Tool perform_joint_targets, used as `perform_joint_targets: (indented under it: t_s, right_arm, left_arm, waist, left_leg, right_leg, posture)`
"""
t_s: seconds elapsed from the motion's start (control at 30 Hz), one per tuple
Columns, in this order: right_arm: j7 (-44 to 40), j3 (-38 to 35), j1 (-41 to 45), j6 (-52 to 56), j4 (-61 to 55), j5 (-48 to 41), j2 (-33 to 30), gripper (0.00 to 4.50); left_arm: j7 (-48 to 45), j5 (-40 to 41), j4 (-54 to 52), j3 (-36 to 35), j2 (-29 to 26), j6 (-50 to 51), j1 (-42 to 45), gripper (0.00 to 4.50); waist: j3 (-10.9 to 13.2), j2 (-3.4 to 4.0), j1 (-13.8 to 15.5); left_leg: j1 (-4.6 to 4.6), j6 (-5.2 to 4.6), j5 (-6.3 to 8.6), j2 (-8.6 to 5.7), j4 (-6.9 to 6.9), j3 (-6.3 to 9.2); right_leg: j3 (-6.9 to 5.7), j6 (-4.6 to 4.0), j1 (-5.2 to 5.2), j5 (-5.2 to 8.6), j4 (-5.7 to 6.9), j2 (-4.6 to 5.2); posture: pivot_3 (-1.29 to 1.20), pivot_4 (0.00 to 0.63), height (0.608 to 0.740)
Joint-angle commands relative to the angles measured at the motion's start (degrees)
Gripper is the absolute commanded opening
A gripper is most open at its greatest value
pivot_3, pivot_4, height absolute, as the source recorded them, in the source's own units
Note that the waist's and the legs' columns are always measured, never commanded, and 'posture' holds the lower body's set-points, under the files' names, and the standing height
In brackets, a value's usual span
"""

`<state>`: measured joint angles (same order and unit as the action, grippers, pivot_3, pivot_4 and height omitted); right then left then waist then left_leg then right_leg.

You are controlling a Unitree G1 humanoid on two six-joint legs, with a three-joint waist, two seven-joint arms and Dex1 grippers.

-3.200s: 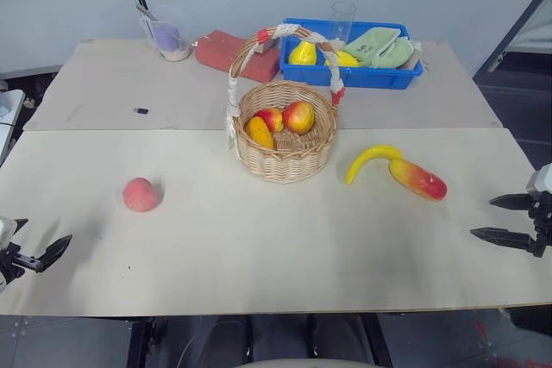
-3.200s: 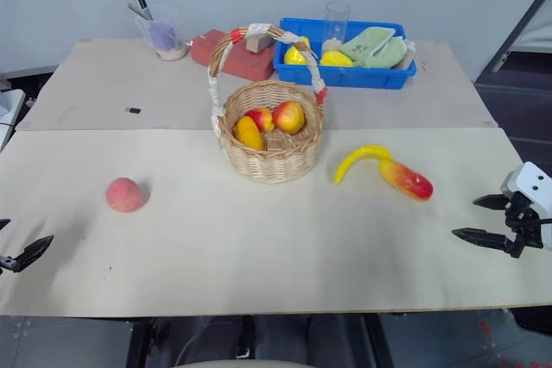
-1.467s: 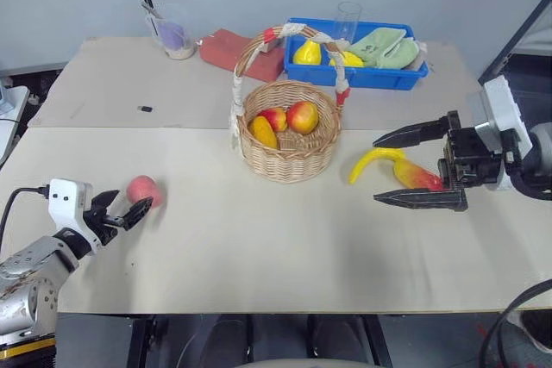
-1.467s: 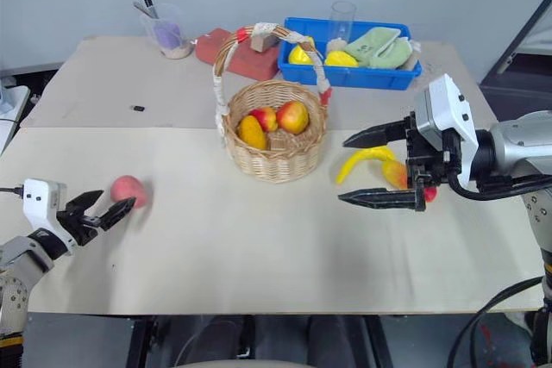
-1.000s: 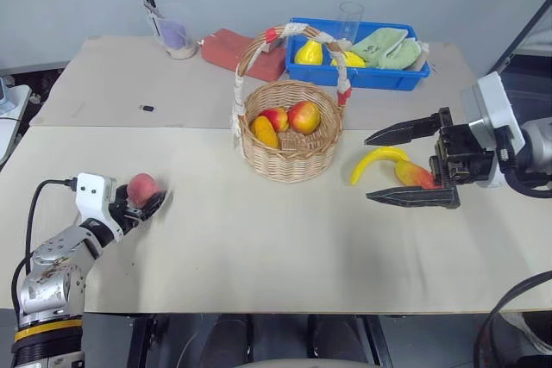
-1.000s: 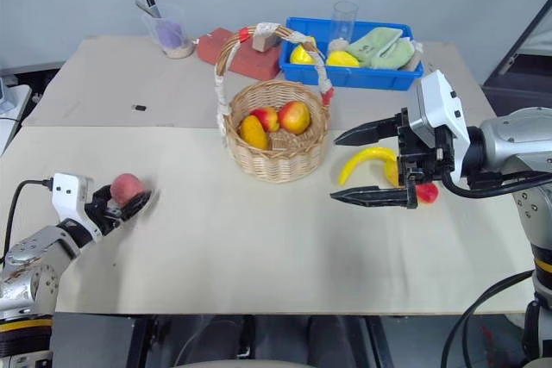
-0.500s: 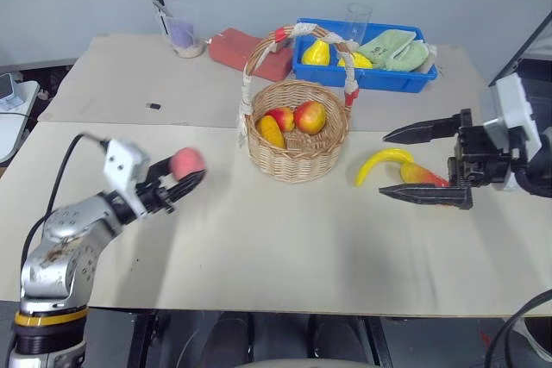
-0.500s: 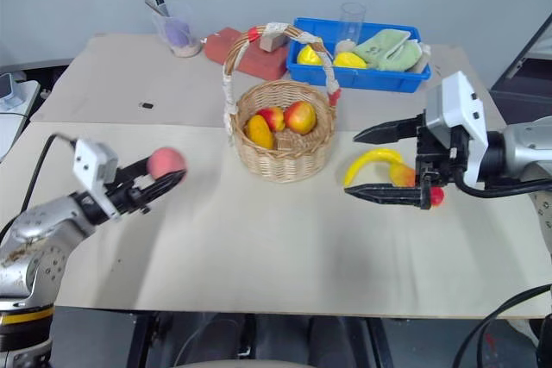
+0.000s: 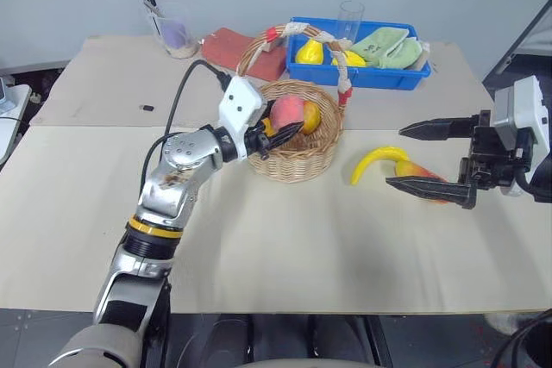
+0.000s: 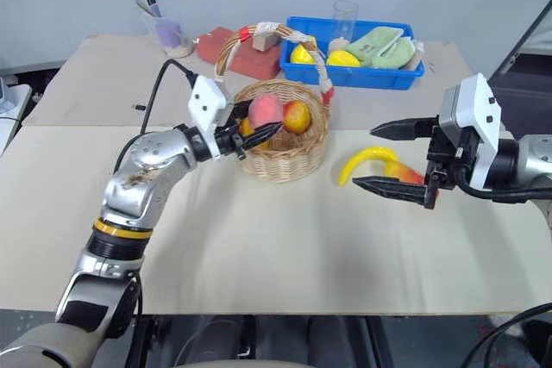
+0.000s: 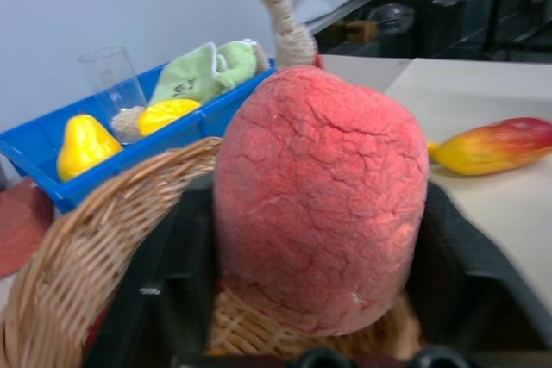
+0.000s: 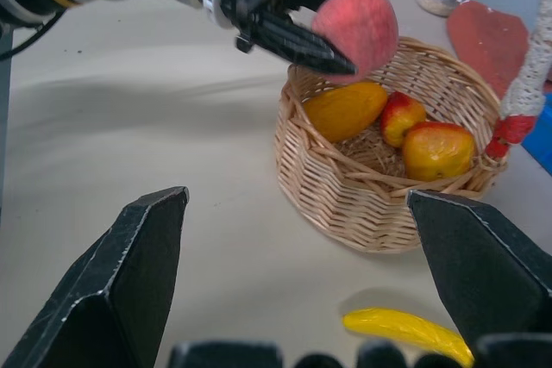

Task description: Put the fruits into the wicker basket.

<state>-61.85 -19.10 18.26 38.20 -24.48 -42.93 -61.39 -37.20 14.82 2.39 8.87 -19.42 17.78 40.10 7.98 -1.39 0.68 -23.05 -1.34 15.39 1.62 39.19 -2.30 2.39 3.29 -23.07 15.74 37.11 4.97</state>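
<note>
- Peach (image 10: 266, 110) sits between the fingers of my left gripper (image 10: 256, 130), held over the near-left rim of the wicker basket (image 10: 285, 158). My left wrist view shows a black finger on each side of it with woven rim just below. Whether the fingers are pressing it or have begun to slacken I cannot tell, so I count it as not yet delivered.
- Step in hand, as I judge it: dropping the peach in. It is above the basket's mouth, just this side of the arched handle (image 10: 259, 33).
- Basket contents under it: a yellow-orange fruit (image 12: 343, 109) and two red-and-yellow ones (image 12: 435, 150), with bare wicker between. The peach should fall among them without rolling out, provided I clear the rim first.
- Next move for the left arm, in my view: nudge a touch farther over the opening, spread the fingers fully, then draw back to the left without catching the handle.
- Banana (image 10: 362, 162) and mango (image 10: 405, 173) lie touching on the table (image 10: 285, 239) to the right of the basket, both still to be moved.
- Right gripper (image 10: 388, 158) hangs beside them with its fingers wide apart and nothing between them, one finger on the far side of the mango, one crossing over it in view. It looks ready to lower and close on the mango.
</note>
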Motion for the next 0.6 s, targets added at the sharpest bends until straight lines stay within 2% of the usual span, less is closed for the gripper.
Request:
perform_joint_targets:
  t_s: [0.03,0.2,0.4,0.6]
  right_arm:
    - [1.6,-2.8,-0.4,-0.4,-1.4,-0.5,0.3,4.50]
    - [2.4,-2.4,-0.7,-1.2,-0.6,0.4,0.2,4.50]
    - [2.5,-1.4,-1.9,-2.8,2.7,4.4,-0.6,4.50]
    - [5.4,6.3,-4.4,-9.3,12.7,19.9,-3.0,4.50]
  left_arm:
    - [0.4,-2.1,0.7,-0.4,0.7,-3.7,1.9,4.49]
    - [-2.7,-0.3,-1.6,-0.9,0.2,-2.4,0.6,4.49]
    - [-8.0,2.9,-8.0,-2.0,-3.8,1.1,-1.7,4.49]
    - [-20.7,12.7,-19.5,-3.1,-13.7,8.4,-5.6,4.49]
  waist:
    - [0.0,0.00,0.0]
    - [0.0,0.00,0.0]
    - [0.0,0.00,0.0]
    - [0.0,0.02,-0.1]
  left_leg:
    - [-0.01,0.00,0.00,0.00,0.00,0.00]
    - [-0.01,0.00,0.00,0.01,0.03,0.01]
    - [-0.02,0.00,0.00,0.02,0.04,0.01]
    - [0.00,0.00,0.00,0.05,0.04,-0.01]
  right_leg:
    - [0.00,0.00,-0.01,0.00,0.00,0.00]
    - [-0.01,0.00,-0.01,0.00,-0.01,0.00]
    - [-0.01,0.00,-0.01,0.00,-0.01,0.00]
    - [0.00,0.00,-0.02,0.00,-0.02,-0.03]
  posture:
    - [0.00,0.150,0.740]
    - [0.00,0.150,0.740]
    - [0.00,0.150,0.740]
    - [0.00,0.150,0.740]
